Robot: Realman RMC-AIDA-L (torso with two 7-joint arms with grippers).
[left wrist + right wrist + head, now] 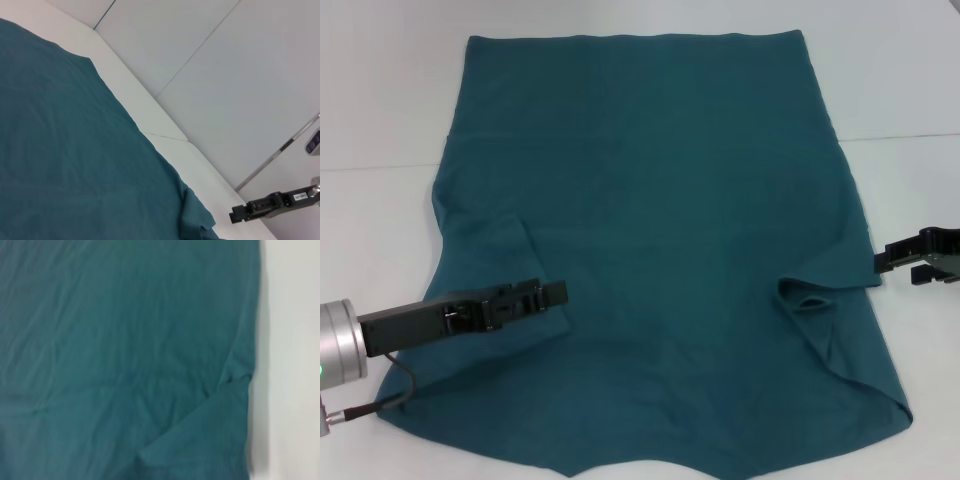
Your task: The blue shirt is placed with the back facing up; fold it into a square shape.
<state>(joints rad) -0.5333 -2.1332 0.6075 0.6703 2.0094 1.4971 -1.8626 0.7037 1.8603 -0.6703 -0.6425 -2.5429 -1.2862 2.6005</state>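
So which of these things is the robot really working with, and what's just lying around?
In the job:
- blue shirt, spread flat, both sleeves folded in
- left gripper, over its left sleeve
- right gripper, beside its right edge

Just there:
- white table; nothing else

Left claw (552, 293) pointing inward, above the shirt; right claw (886, 262) at right edge, pointing inward.

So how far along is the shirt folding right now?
Early. Both sleeves of the blue shirt already lie folded inward over the body. The left gripper is over the folded left sleeve; the right gripper sits off the shirt's right edge above the white table. The side and lengthwise folds remain.
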